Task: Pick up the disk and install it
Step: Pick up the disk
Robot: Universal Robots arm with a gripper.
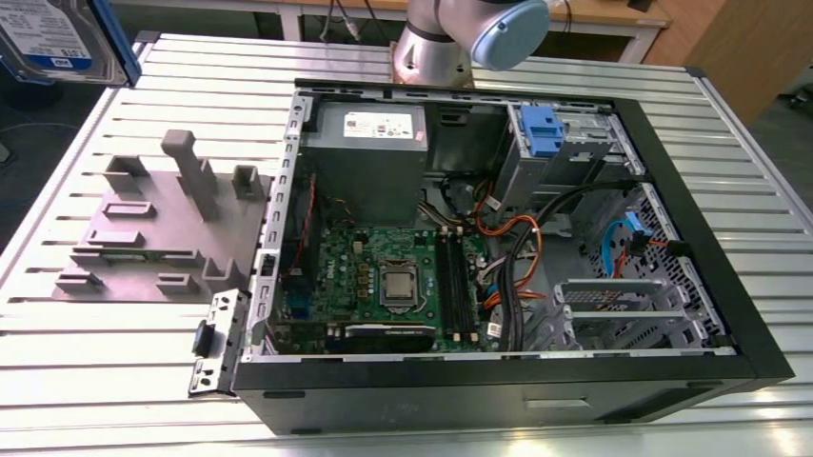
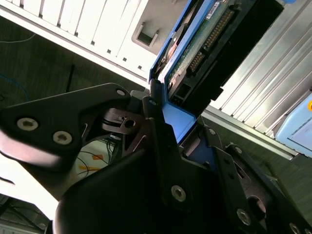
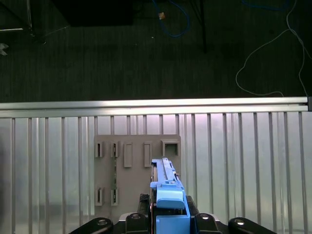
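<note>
I have the disk clenched in the hand by its blue carrier, held up over the grey holder on the table below the hand. Pickup looks done. The open computer case sits well away, so I judge the install isn't done yet.

Soft, even light falls from above on the slatted table; in the second wrist view its rails blow out to white glare. The open computer case has shallow shadows inside. In the first wrist view the floor beyond the table's edge lies dim. My gripper, clamped on the disk, looms dark and soft-edged.
</note>
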